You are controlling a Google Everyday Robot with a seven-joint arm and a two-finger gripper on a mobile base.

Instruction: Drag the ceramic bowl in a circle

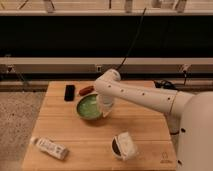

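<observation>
Gripper (106, 109) clenched on the right rim of the ceramic bowl (89, 107), which sits mid-left on the wooden table (145, 127). Keep the bowl flat, sweep a slow, tight arc, and avoid the black device (69, 92) behind it.

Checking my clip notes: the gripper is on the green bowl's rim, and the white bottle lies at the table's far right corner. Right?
Not quite. The white bottle lies at the near left corner of the table, as the camera view shows. The gripper is shut on the right rim of the ceramic bowl.
</observation>
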